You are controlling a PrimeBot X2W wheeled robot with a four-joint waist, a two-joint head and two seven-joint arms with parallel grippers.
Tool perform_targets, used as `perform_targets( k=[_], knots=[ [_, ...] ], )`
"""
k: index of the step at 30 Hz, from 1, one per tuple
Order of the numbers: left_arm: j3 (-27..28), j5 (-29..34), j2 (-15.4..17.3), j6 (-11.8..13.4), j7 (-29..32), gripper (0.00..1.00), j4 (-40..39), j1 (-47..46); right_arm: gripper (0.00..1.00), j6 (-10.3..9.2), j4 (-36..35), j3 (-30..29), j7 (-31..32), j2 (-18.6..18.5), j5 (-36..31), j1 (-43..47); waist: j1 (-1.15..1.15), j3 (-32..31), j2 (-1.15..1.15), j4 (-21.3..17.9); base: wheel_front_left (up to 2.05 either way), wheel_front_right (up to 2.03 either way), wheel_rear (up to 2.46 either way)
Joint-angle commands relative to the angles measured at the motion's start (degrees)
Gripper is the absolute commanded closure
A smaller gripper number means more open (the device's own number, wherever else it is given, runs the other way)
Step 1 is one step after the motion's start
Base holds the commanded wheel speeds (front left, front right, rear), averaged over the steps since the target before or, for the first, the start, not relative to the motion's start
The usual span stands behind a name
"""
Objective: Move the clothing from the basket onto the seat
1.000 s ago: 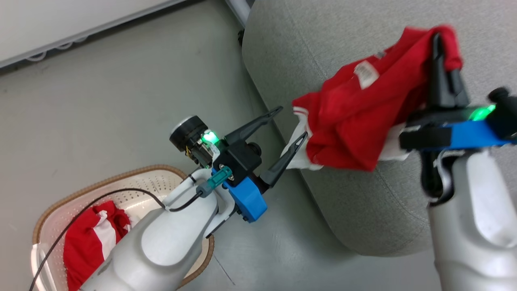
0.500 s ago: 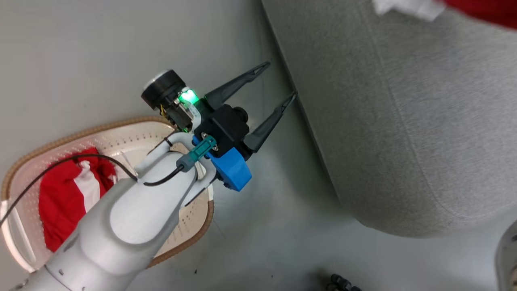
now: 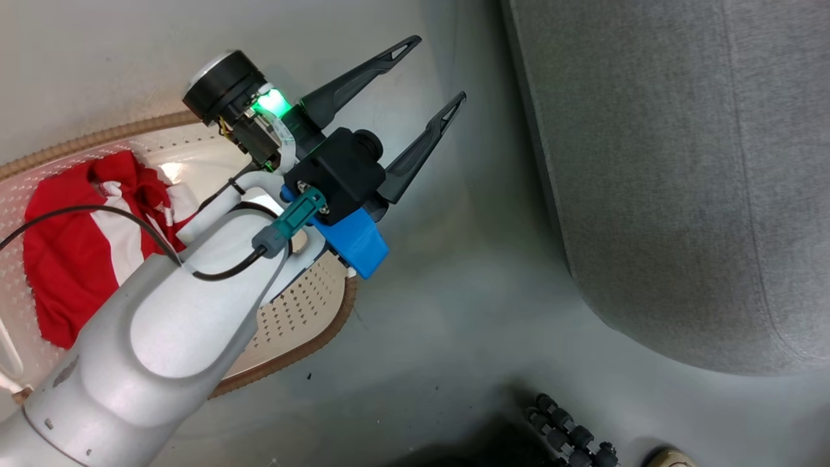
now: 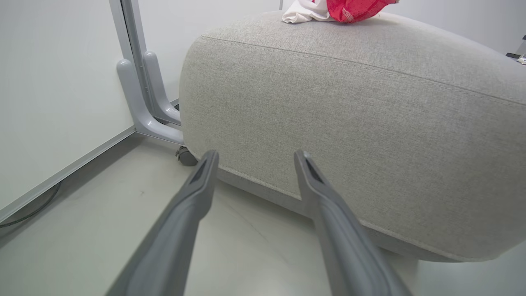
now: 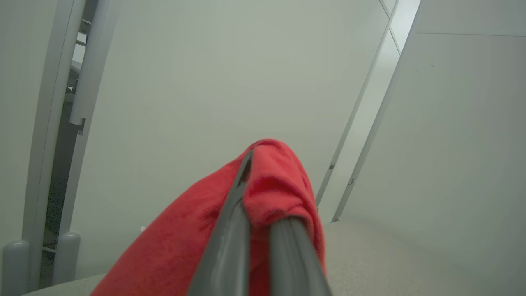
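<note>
One red garment with white stripes (image 3: 65,272) lies crumpled in the cream perforated basket (image 3: 324,327) at the left. My left gripper (image 3: 438,70) hangs open and empty over the floor between the basket and the grey seat (image 3: 681,162). In the left wrist view its fingers (image 4: 254,155) point at the seat's side (image 4: 349,123). On top of the seat shows the other red garment (image 4: 353,8) with its white part (image 4: 300,12). My right gripper (image 5: 257,185) is shut on this red garment (image 5: 185,238), which drapes over its fingers above the seat (image 5: 390,255).
A grey stand leg (image 4: 139,102) with a caster (image 4: 187,156) stands by the seat's far corner, beside a white wall panel (image 4: 49,102). A black ribbed part (image 3: 570,434) and a shoe tip (image 3: 668,457) sit at the bottom of the head view.
The head view has tilted down toward the floor and basket, so the right gripper and its red garment have left it at the right. The left gripper stays open.
</note>
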Motion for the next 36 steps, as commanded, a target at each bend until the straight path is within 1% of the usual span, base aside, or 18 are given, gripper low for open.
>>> perform_targets(
  k=[1, 5, 8, 13, 17, 18, 19, 20, 23, 27, 29, 32, 36],
  knots=[
    [0.21, 0.13, 0.64, 0.38, 0.14, 0.00, -0.50, -0.49, 1.00, -0.05, 1.47, -0.39, 0.00, 0.22, -0.79, 1.37, -0.01, 0.92, 0.00, 0.75, 0.00, 0.00, 0.00],
    [-0.01, -0.05, 1.15, 0.67, 0.27, 0.00, -1.04, 0.21, 1.00, -0.06, 3.95, -1.42, -0.01, 3.32, -1.91, 3.71, -0.01, 1.18, 0.00, 0.71, 0.00, 0.00, 0.00],
    [-0.31, -0.26, 1.12, 0.86, 0.29, 0.00, -1.12, 0.62, 1.00, -0.06, 4.50, -1.81, -0.01, 7.09, -3.11, 5.93, -0.01, 0.97, 0.00, 0.82, 0.00, 0.00, 0.00],
    [-0.44, -0.57, 1.36, 1.22, 0.45, 0.00, -1.40, 0.88, 1.00, -0.06, 4.07, -3.38, -0.01, 13.59, -7.87, 8.09, -0.01, 0.25, 0.00, 1.21, 0.00, 0.00, 0.00],
    [-0.36, -0.82, 1.86, 1.41, 0.45, 0.00, -1.38, 1.06, 1.00, -0.06, 6.04, -4.44, 0.00, 16.55, -11.54, 7.16, -0.01, -0.55, 0.00, 1.22, 0.00, 0.00, 0.00],
    [-0.43, -0.91, 1.87, 1.52, 0.42, 0.00, -1.34, 1.20, 0.85, -0.06, 6.40, -4.87, -0.01, 16.77, -12.18, 6.65, -0.01, -0.83, 0.00, 1.22, 0.00, 0.00, 0.00],
    [-0.54, -1.00, 1.84, 1.61, 0.40, 0.00, -1.28, 1.29, 0.38, -0.06, 6.63, -5.42, -0.01, 16.97, -12.59, 6.26, -0.01, -1.13, 0.00, 1.25, 0.00, 0.00, 0.00],
    [-0.61, -1.07, 1.82, 1.72, 0.27, 0.00, -1.21, 1.36, 0.00, -0.06, 6.89, -5.74, -0.01, 17.21, -12.90, 6.15, -0.01, -1.51, 0.00, 1.28, 0.00, 0.00, 0.00],
    [-0.73, -1.38, 1.61, 1.91, -0.39, 0.00, -0.68, 2.03, 0.00, -0.06, 7.10, -5.78, -0.01, 17.63, -13.43, 7.35, -0.01, -3.21, 0.00, 1.22, 0.00, 0.00, 0.00],
    [-0.98, -2.01, 0.94, 2.36, -1.73, 0.00, 0.37, 3.00, 0.00, -0.06, 5.57, -4.22, -0.01, 17.33, -12.63, 11.61, -0.01, -6.35, 0.00, 1.24, 0.00, 0.00, 0.00],
    [-0.88, -2.58, 0.54, 2.61, -2.32, 0.00, 1.00, 3.65, 0.00, -0.06, 4.40, -2.86, -0.01, 17.22, -11.92, 14.40, -0.01, -7.94, 0.00, 1.18, 0.00, 0.00, 0.00],
    [-0.72, -3.52, -0.05, 2.99, -3.42, 0.00, 2.24, 4.76, 0.00, -0.07, 1.36, -0.19, 0.00, 16.37, -8.86, 21.82, -0.01, -10.62, 0.00, 1.06, 0.00, 0.00, 0.00],
    [-0.22, -4.56, -0.38, 3.63, -4.78, 0.00, 3.84, 6.33, 0.00, -0.06, -0.84, 2.22, 0.00, 15.63, -6.54, 26.98, -0.01, -13.85, 0.00, 1.03, 0.00, 0.00, 0.00]
  ],
)
